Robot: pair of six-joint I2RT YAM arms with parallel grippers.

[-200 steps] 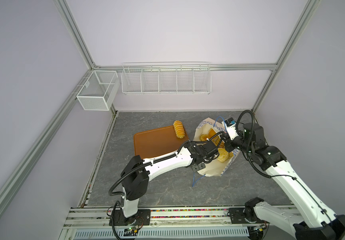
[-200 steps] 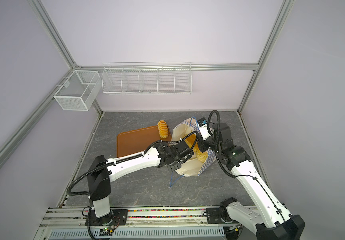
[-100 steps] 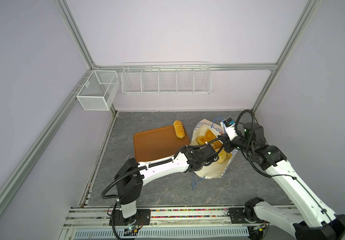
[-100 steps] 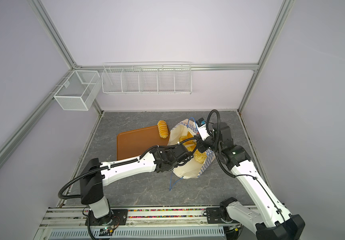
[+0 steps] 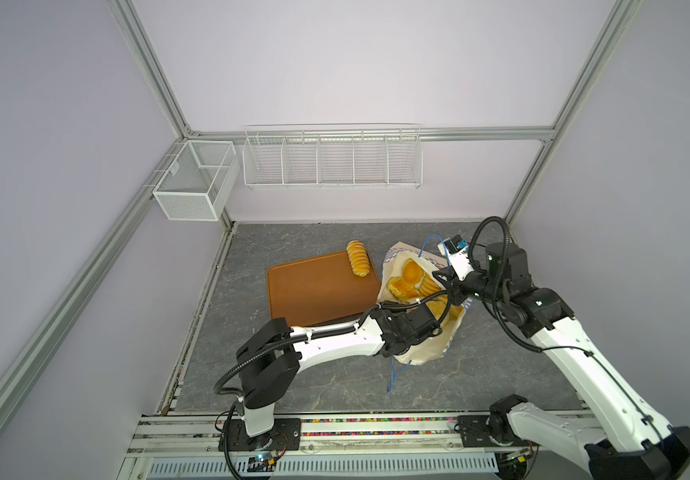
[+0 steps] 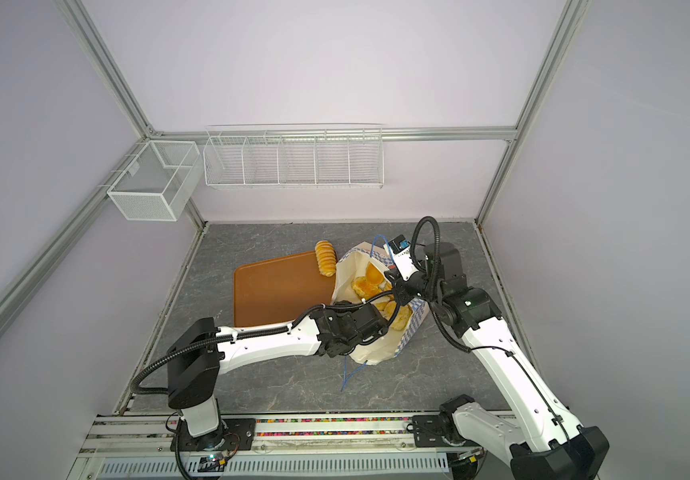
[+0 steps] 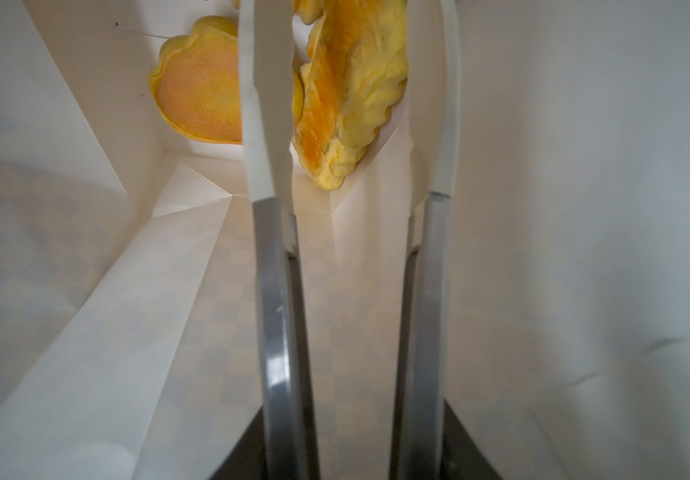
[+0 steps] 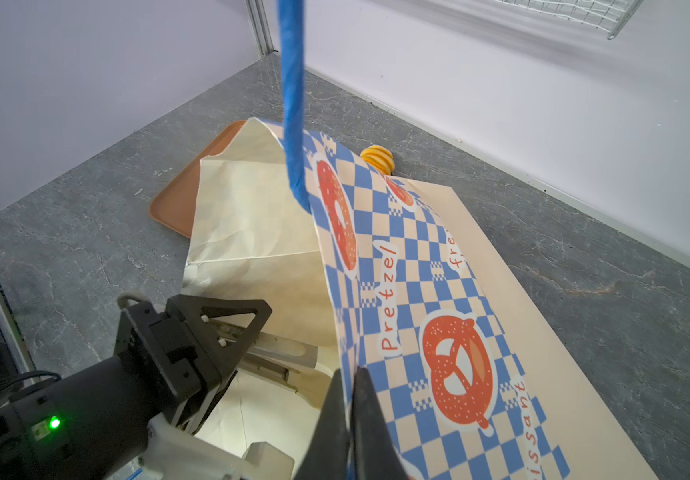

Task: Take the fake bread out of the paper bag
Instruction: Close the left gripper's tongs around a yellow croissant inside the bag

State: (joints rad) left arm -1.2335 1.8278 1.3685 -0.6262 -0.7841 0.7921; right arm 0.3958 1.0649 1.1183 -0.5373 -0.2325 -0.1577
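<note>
Tray [image 5: 314, 299]: one ridged loaf [image 5: 357, 258] lies at its far corner; room beside it
Left fingers [image 7: 262, 124]: deep in the paper bag [image 5: 422, 353], part-open astride a croissant-like roll [image 7: 351, 83]; close gently on its middle; lift straight out, clear of the paper
Right fingers [image 8: 370, 415]: pinched shut on the bag's checkered rim; hold the mouth wide

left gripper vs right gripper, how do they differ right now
The left gripper reaches inside the paper bag; the right gripper sits outside at its rim. The left gripper's jaws stand apart with a yellow pastry between them; the right gripper's are pinched shut on the bag's checkered edge. Both work on the same bag.
</note>
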